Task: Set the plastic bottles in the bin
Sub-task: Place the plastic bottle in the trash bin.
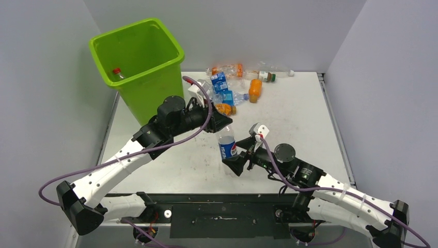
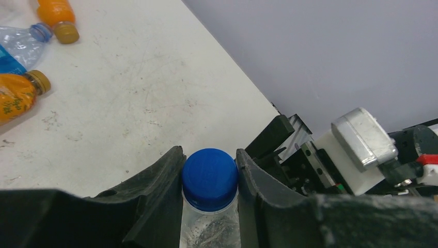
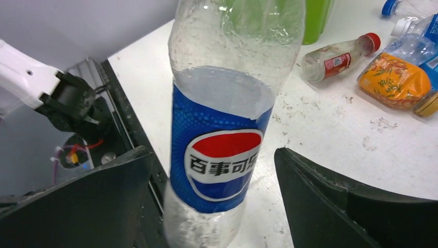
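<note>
The Pepsi bottle is wearing a blue label with the red, white and blue Pepsi globe. Dark Chinese characters, 百事可乐, are running across the globe's white middle band, the last one curving toward the label's edge. In the top view the same globe is showing, and the word PEPSI is legible beside it. A red-capped bottle lying on the surface is showing a red label with print too small to read. The orange bottle is showing only a leafy pattern.

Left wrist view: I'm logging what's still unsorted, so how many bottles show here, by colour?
Orange bottles: 2
Clear bottles: 2, the blue-capped bottle and one lying at top left
Total: 4
</note>
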`<action>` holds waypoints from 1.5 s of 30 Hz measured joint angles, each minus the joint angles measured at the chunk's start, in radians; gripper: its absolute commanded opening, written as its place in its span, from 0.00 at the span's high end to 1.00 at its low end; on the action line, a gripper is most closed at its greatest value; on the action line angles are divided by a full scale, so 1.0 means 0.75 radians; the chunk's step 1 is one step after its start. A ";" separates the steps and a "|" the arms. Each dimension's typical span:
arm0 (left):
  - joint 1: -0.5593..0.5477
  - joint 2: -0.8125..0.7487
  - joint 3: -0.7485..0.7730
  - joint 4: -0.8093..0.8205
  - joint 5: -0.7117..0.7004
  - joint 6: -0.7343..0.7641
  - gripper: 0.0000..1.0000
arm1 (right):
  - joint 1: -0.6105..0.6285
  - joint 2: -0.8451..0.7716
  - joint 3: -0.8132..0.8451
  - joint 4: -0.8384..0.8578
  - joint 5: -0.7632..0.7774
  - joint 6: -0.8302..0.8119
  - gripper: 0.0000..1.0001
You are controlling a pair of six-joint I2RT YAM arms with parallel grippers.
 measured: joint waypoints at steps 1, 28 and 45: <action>0.003 -0.007 0.000 -0.005 -0.011 0.010 1.00 | 0.000 -0.003 0.011 -0.006 0.005 0.008 0.10; 0.537 0.221 0.710 0.680 -1.257 1.152 1.00 | 0.000 -0.330 -0.110 0.002 0.544 0.287 0.10; 0.816 0.667 0.749 0.803 -1.441 1.239 0.52 | 0.000 -0.365 -0.196 -0.008 0.620 0.299 0.10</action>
